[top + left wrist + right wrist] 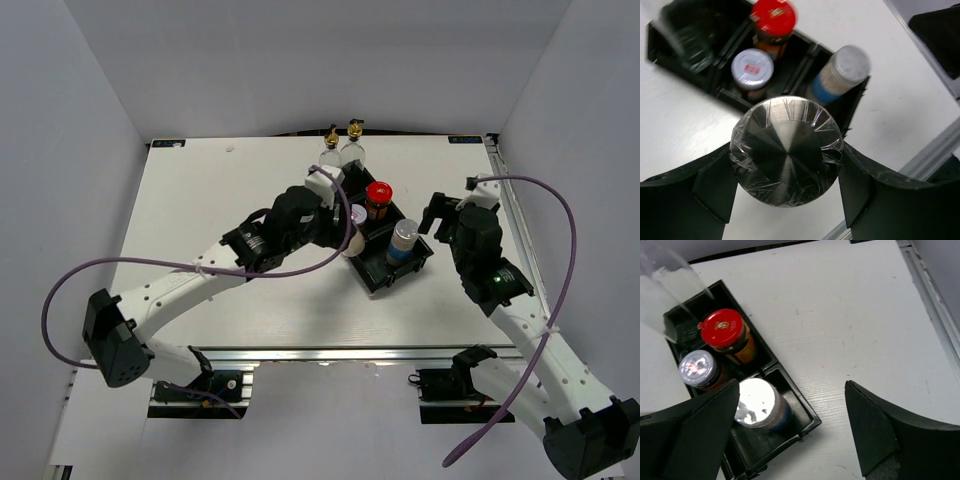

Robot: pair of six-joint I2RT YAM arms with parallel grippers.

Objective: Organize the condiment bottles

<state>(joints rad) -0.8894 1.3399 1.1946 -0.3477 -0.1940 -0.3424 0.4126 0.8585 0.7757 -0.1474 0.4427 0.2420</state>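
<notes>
Centre frame, my left gripper (787, 185) clamps a silver-capped shaker (786, 145), presumably bound for the tray (856, 107); right gripper (792, 425) gapes empty.

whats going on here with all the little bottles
The left tool grips a silver-capped shaker beside the black tray, which already holds a red-lidded jar, a silver-capped jar and a blue-labelled shaker. The right tool hangs open to the tray's right, empty. Two glass bottles stand in the tray's far end.

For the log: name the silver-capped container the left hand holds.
The plastic-wrapped shaker between the left hand's fingers; the blue-labelled shaker and small jar stand in the tray.
</notes>
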